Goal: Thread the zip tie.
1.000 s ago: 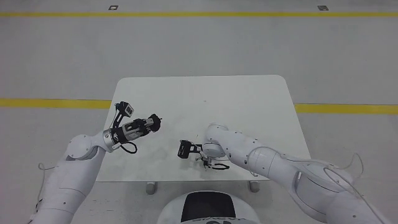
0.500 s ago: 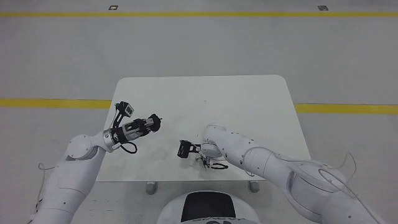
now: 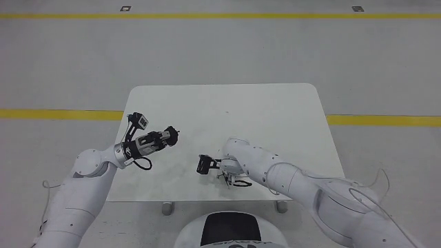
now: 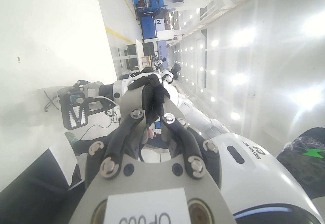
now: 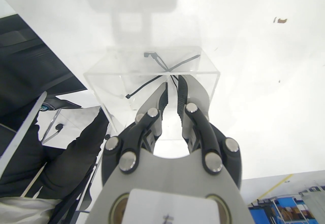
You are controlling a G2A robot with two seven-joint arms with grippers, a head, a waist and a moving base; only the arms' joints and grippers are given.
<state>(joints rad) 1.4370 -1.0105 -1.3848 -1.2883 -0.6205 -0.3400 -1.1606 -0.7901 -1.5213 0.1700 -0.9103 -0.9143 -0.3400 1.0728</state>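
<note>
Hovering at clear box (image 5: 114, 73): right gripper (image 5: 173, 84), narrowly parted, should close squarely on one zip tie (image 5: 143, 86), not both; left gripper (image 4: 152, 87) clenched.

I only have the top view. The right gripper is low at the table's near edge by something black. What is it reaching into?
Observer: A clear plastic box holding thin black zip ties; the right wrist view shows the right gripper tipped into it.
Operator: Has it clamped one?
Observer: No. Its jaws stand slightly apart, with one tie's strand running between them.
Operator: And the other arm?
Observer: The left gripper is shut, by its own wrist view.
</note>
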